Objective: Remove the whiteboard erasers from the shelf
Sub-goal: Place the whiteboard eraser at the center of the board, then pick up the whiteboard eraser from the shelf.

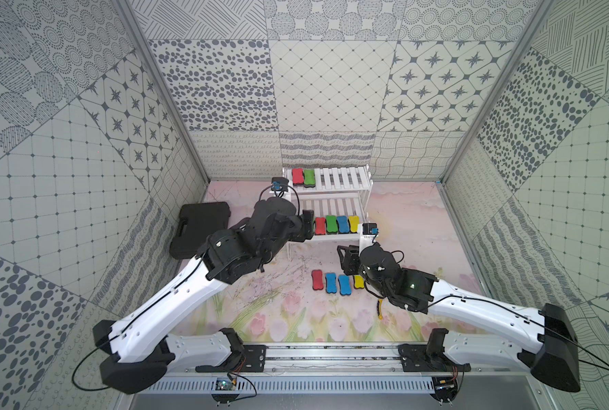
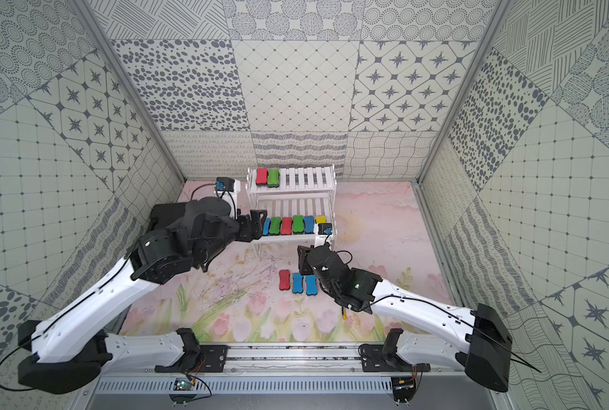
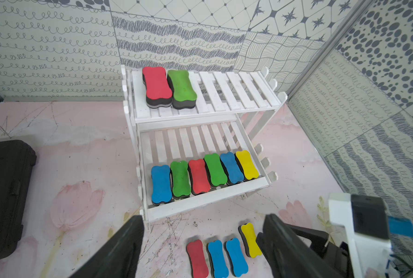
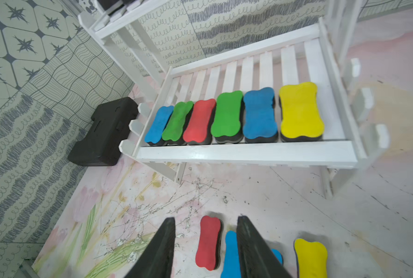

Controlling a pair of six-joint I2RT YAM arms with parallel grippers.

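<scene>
A: Quick status: where are the whiteboard erasers (image 3: pixel 215 169), the small bone-shaped pads w/ coloured tops & dark felt undersides?

B: We count eight on the white slatted two-tier shelf (image 3: pixel 200 199). Upper tier: a red eraser (image 3: pixel 156 83) & a green eraser (image 3: pixel 182 87), touching, at the end nearest the black plastic case (image 1: pixel 200 227). Lower tier: a row of six (image 3: pixel 206 173) along the front rail, i.e. blue, green, red, green, blue, yellow, packed side by side.

A: And off the shelf?

B: Four lie flat on the pink flower-print counter (image 1: pixel 260 312), just in front of the shelf: the red counter eraser (image 4: pixel 209 243), two blue, then yellow, approx. parallel.

A: Left hand (image 2: pixel 258 227)?

B: We see it in both top views near the case-side end of the lower tier. In the left wrist view its fingers are wide apart, nothing btw. them.

A: Right hand (image 4: pixel 205 219)?

B: It hangs over the counter group. Its fingers stand apart & grip nothing. We see the red counter eraser through the gap, lying beneath, and one finger hides part of a blue one.
</scene>
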